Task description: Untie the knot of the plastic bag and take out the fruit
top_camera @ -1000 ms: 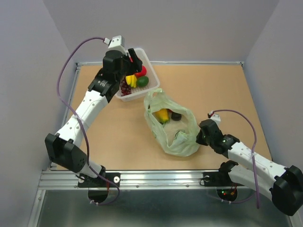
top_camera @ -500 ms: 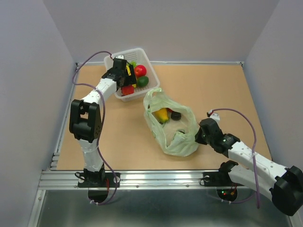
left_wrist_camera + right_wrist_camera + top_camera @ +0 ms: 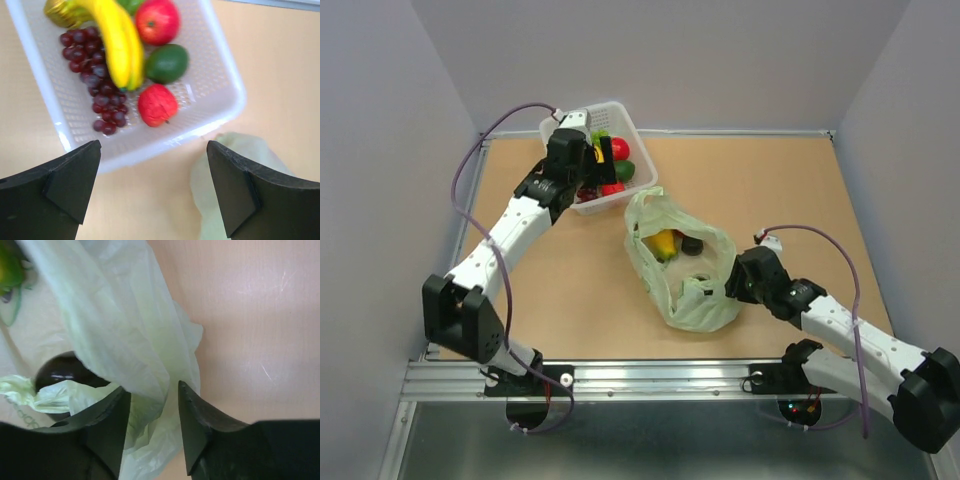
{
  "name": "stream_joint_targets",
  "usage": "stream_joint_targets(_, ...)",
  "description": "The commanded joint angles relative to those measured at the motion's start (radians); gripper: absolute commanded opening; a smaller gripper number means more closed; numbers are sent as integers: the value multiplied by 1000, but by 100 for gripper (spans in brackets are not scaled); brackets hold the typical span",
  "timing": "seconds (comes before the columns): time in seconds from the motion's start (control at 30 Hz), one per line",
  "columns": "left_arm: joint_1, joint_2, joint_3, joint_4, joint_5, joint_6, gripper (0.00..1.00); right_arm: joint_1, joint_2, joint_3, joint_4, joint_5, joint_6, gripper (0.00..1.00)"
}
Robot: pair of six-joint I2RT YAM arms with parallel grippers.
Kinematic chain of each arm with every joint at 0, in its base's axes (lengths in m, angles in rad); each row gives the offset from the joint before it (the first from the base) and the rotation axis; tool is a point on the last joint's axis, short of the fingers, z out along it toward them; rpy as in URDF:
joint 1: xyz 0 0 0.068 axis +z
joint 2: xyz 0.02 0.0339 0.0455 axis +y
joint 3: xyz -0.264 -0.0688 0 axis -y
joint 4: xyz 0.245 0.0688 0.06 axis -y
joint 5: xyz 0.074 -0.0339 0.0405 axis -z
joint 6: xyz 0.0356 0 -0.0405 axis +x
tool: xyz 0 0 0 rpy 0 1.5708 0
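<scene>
Left jaws gape wide above the near rim of the white perforated plastic basket (image 3: 150, 150). Right jaws, partly apart, straddle an edge of the crinkly pale green plastic bag (image 3: 115, 315), with bare tan surface (image 3: 245, 315) alongside.

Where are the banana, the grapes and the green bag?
banana (image 3: 120, 42): left wrist view, middle of its body
grapes (image 3: 102, 100): left wrist view, centre of bunch
bag (image 3: 705, 312): top view, crumpled near end

The left arm (image 3: 510, 225) reaches toward the table's (image 3: 770, 180) far left corner, the left gripper (image 3: 152, 147) tilted well forward, jaws spread wide. The right arm (image 3: 840, 325) lies low near the front edge, the right gripper (image 3: 152, 390) partly parted.
</scene>
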Motion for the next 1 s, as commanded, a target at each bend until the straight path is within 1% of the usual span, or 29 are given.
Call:
stream_joint_targets(0.0, -111, -178, -70, 9, 4, 42, 98, -2, -29, 141, -8, 0, -85, 55)
stream_joint_targets(0.03, -137, -204, -84, 6, 0, 52, 98, 0, -34, 167, -37, -2, -102, 58)
stream_joint_targets(0.07, -187, -252, -107, 0, -13, 50, 98, 0, -34, 219, -80, 1, -132, 62)
stream_joint_targets(0.1, -209, -273, -117, -2, -13, 46, 98, 0, -31, 250, -100, 0, -146, 65)
stream_joint_targets(0.13, -226, -295, -128, -2, -7, 41, 98, 0, -29, 276, -117, -3, -162, 66)
stream_joint_targets(0.17, -272, -333, -150, -3, 0, 27, 98, 1, -26, 331, -135, -8, -182, 66)
stream_joint_targets(0.23, -315, -362, -171, -2, -8, 18, 98, 1, -26, 372, -167, -29, -203, 66)
stream_joint_targets(0.33, -401, -398, -203, 1, -25, 6, 96, 3, -14, 443, -180, -94, -234, 66)
stream_joint_targets(0.37, -442, -405, -216, 3, -26, -4, 96, 5, 4, 451, -181, -109, -240, 66)
stream_joint_targets(0.47, -497, -402, -231, 6, -52, -17, 96, 9, 38, 456, -175, -169, -239, 65)
stream_joint_targets(0.53, -542, -396, -233, 7, -68, -36, 95, 23, 72, 442, -158, -218, -223, 65)
stream_joint_targets(0.6, -567, -382, -233, 15, -72, -48, 95, 34, 92, 397, -151, -223, -186, 65)
stream_joint_targets(0.67, -608, -366, -231, 26, -86, -53, 95, 35, 83, 316, -142, -198, -128, 61)
stream_joint_targets(0.73, -636, -353, -228, 30, -94, -62, 95, 35, 63, 250, -125, -172, -91, 54)
stream_joint_targets(0.77, -660, -346, -225, 33, -99, -63, 95, 35, 40, 220, -119, -172, -76, 44)
stream_joint_targets(0.83, -679, -323, -220, 44, -106, -67, 95, 35, 20, 131, -108, -181, -28, 34)
stream_joint_targets(0.87, -695, -304, -216, 47, -106, -68, 95, 35, 3, 108, -103, -186, -2, 24)
stream_joint_targets(0.93, -711, -284, -207, 55, -106, -68, 95, 35, -14, 38, -88, -193, 19, 18)
stream_joint_targets(0.97, -718, -265, -200, 58, -106, -68, 95, 35, -23, 17, -82, -191, 28, 18)
